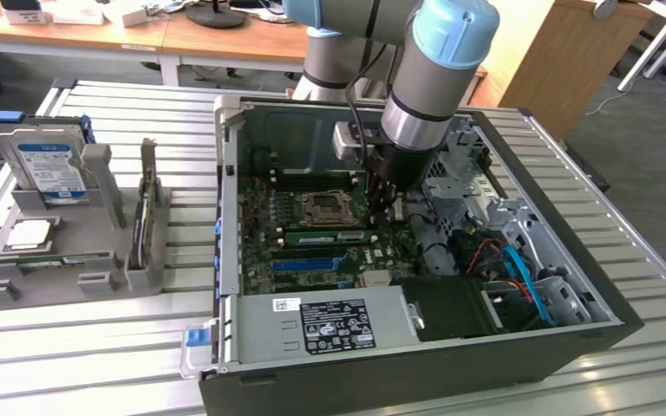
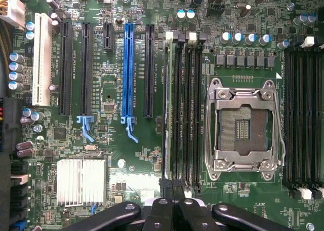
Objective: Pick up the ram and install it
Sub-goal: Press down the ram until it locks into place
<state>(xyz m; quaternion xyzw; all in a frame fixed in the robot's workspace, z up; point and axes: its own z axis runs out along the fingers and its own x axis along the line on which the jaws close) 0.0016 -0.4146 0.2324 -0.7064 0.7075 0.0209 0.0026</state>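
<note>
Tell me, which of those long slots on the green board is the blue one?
It is the long blue slot, standing among the black slots with a white slot off to one side. It alone is bright blue, and it ends in a light blue clip.

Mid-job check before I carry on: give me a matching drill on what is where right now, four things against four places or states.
Things:
1. hard drive
2. processor socket
3. gripper
4. long blue slot

Places or states:
A. shut, inside the computer case, over the memory slots
B. between black slots on the motherboard
C. upright in the grey holder at the exterior view's left
D. empty, no chip in it

Pairs: 1-C, 2-D, 3-A, 4-B
</note>
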